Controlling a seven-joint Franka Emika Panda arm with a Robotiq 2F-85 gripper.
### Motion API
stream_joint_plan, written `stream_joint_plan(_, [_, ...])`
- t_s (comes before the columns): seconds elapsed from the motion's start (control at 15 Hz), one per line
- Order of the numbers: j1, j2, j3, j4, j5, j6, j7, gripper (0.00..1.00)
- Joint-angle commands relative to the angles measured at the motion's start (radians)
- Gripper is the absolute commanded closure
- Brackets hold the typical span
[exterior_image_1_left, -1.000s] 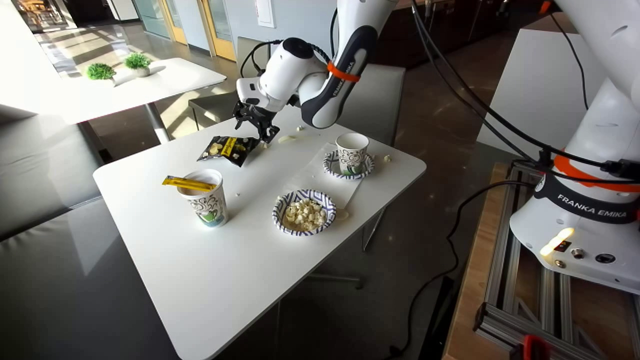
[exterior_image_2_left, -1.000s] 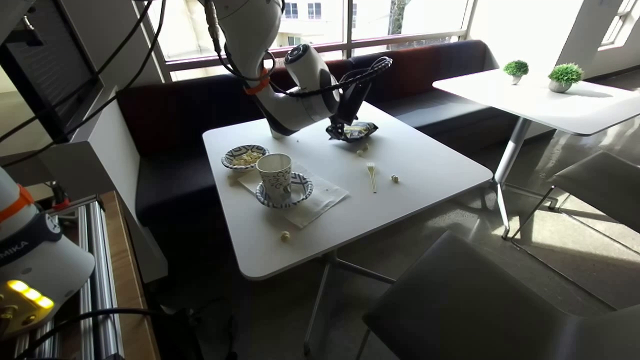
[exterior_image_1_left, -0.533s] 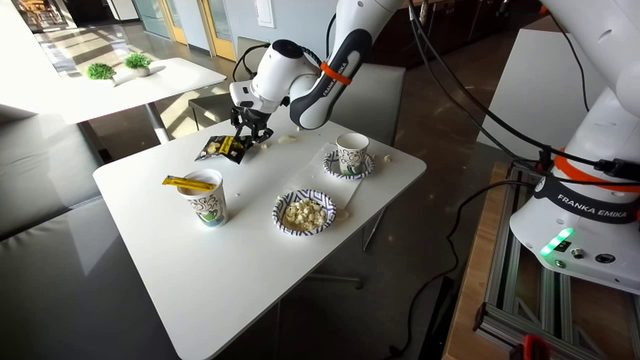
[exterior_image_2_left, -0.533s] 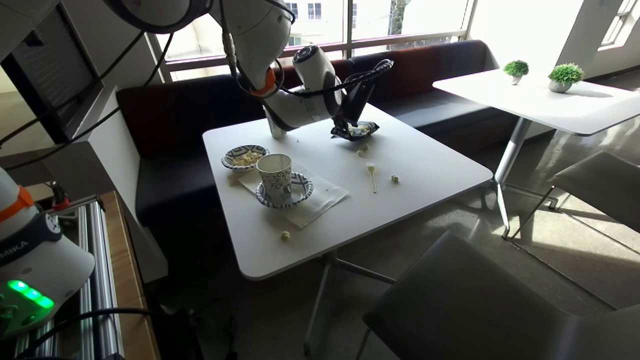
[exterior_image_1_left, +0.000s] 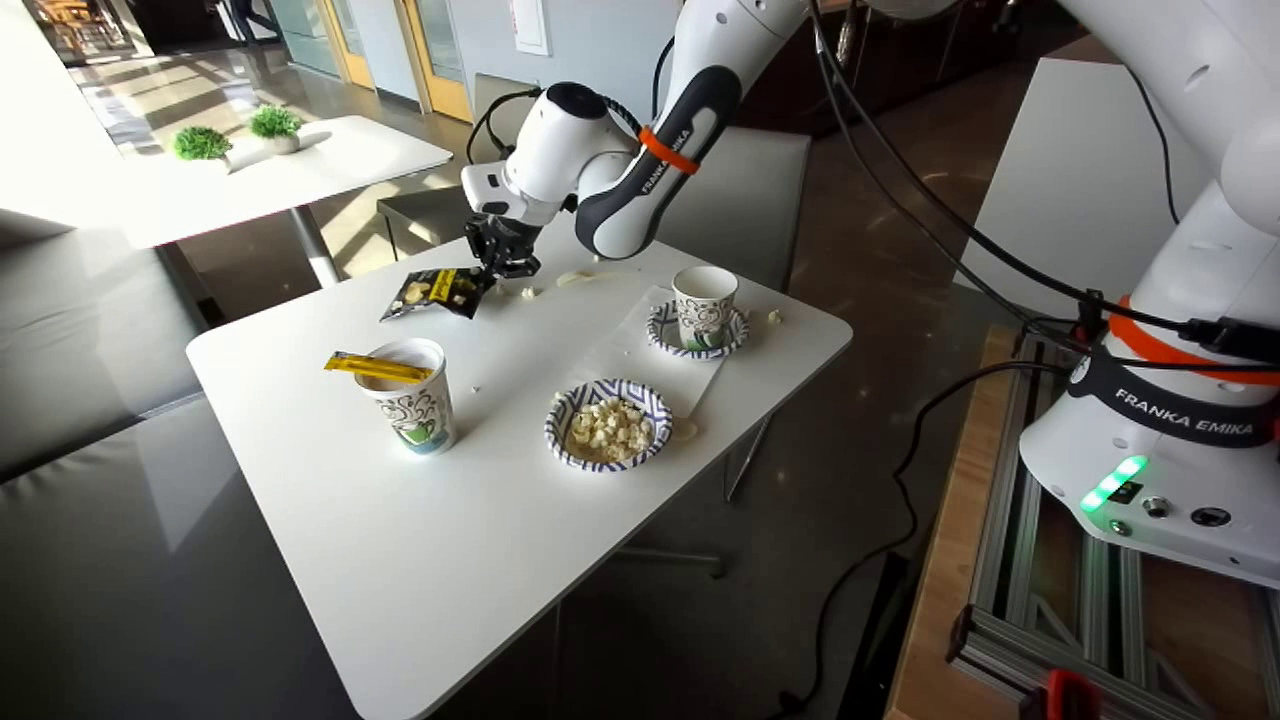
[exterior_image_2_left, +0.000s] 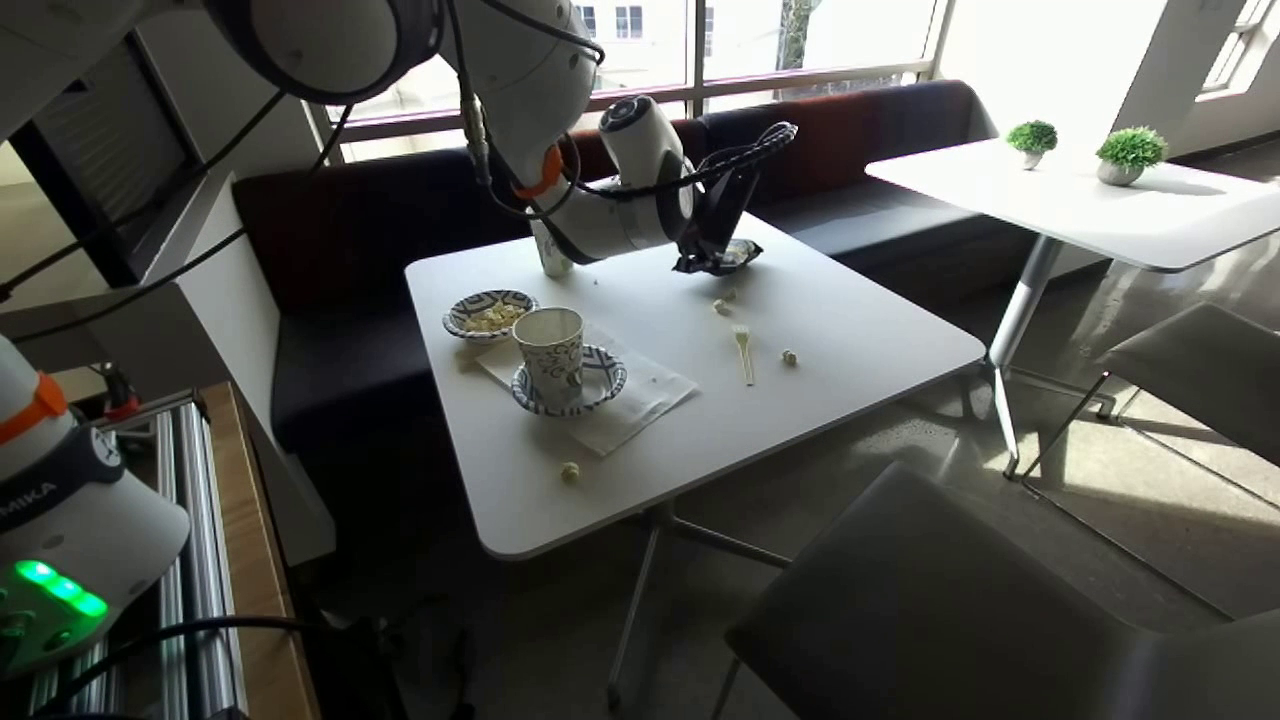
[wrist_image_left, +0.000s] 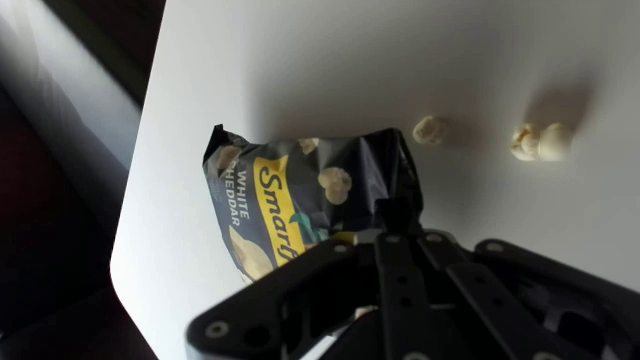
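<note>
Popcorn bag (wrist_image_left: 311, 200), end pinched between jaws

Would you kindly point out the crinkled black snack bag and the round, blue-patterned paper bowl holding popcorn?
Crinkled black snack bag (wrist_image_left: 310, 195), in the wrist view: its printed front.
Round, blue-patterned paper bowl (exterior_image_1_left: 658, 418), in an exterior view: its rim.

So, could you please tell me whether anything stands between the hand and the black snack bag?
Nothing visible does: the hand appears closed on one end of the black snack bag, and the loose popcorn lies off to the side.
</note>
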Motion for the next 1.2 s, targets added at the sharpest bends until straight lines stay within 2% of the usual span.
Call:
stream_joint_plan(0.0, [-0.056, 0.024, 0.098, -0.007, 0.039, -0.05, -0.074, 1.0])
stream_joint_plan(0.13, [-0.089, 0.008, 0.156, -0.047, 0.071, -0.081, -0.073, 1.0])
stream_joint_plan(0.4, [-0.114, -0.096, 0.215, -0.159, 0.141, -0.205, 0.02, 1.0])
stream_joint_plan(0.47, [-0.063, -0.154, 0.152, -0.205, 0.272, -0.206, 0.005, 1.0])
stream_joint_plan(0.8, [-0.017, -0.308, 0.081, -0.361, 0.558, -0.27, 0.042, 1.0])
stream_joint_plan(1.13, [-0.002, -0.418, 0.074, -0.486, 0.801, -0.41, 0.026, 1.0])
